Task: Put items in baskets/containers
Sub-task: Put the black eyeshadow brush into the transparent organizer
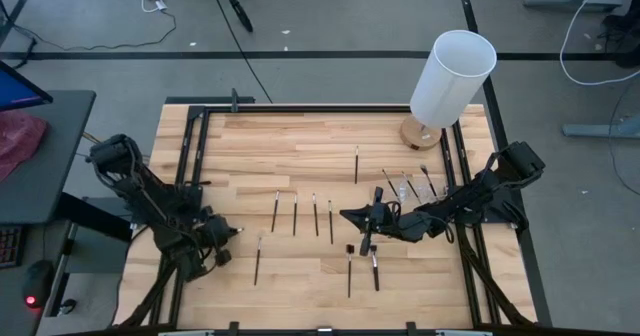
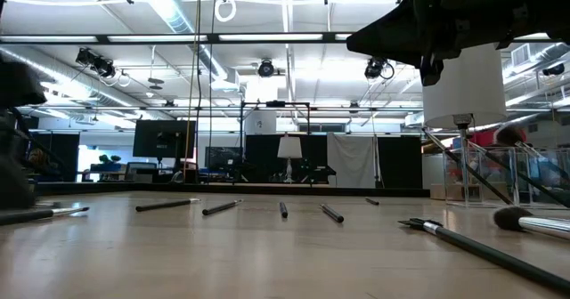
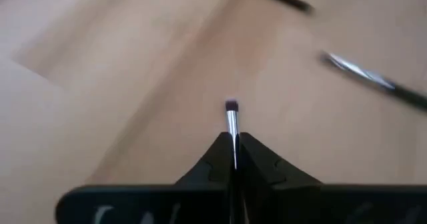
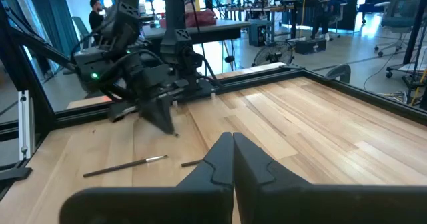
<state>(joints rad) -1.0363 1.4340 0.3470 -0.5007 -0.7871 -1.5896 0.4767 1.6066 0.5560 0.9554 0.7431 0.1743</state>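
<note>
Several thin dark brushes lie flat on the wooden table: a row (image 1: pixel 295 214) at the middle, one (image 1: pixel 258 256) nearer the front, and two (image 1: pixel 375 266) under my right arm. My left gripper (image 1: pixel 232 233) is at the left front, slanting down, shut on a brush (image 3: pixel 231 114). My right gripper (image 1: pixel 345 216) hangs level above the table's middle, shut with nothing in it (image 4: pixel 232 141). The clear holder (image 2: pixel 499 179) stands at the right with brushes leaning in it (image 1: pixel 410 186). My left gripper pinches a brush between its two fingertips at the silver ferrule (image 3: pixel 232 125). The ferrule's end and the dark bristle tip (image 3: pixel 231 105) stick out ahead of the fingers, in line with them. The fingers slant down toward the table and hide the handle.
A tall white cylinder on a round wooden base (image 1: pixel 452 76) stands at the far right corner. A single brush (image 1: pixel 357 163) lies toward the far side. A black frame (image 1: pixel 195 156) edges the table. Bare wood lies along the far side.
</note>
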